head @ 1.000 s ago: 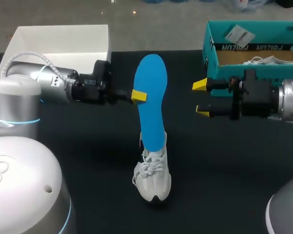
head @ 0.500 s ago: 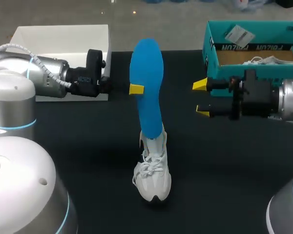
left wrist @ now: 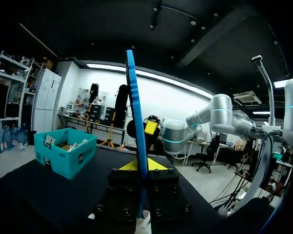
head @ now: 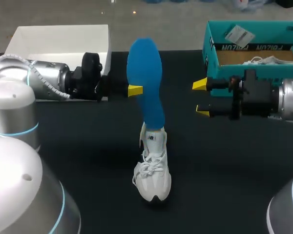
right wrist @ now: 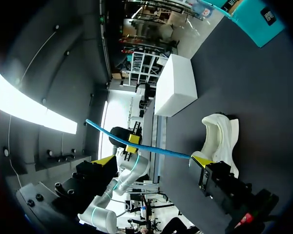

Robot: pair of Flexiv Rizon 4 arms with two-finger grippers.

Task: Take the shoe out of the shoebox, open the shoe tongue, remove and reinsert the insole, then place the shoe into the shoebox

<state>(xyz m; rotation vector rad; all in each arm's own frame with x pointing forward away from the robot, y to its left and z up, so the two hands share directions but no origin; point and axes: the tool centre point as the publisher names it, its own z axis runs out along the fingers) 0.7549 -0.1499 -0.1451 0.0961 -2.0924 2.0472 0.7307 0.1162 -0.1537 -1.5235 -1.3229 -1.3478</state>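
**Insole pinched upright over the shoe**

The black table (head: 224, 170) carries a teal shoebox (head: 212, 53) at two o'clock and a white box (head: 58, 39) at ten o'clock. The white shoe (head: 153, 170) stands near the middle, out of the shoebox, toe toward six o'clock. The blue insole (head: 145, 73) rises from its opening toward twelve; whether its lower end sits inside, I cannot tell. The left gripper (head: 136, 90) clamps the insole's nine o'clock edge. The right gripper (head: 200, 97) hangs at the insole's three o'clock, fingers spread wide, holding nothing.
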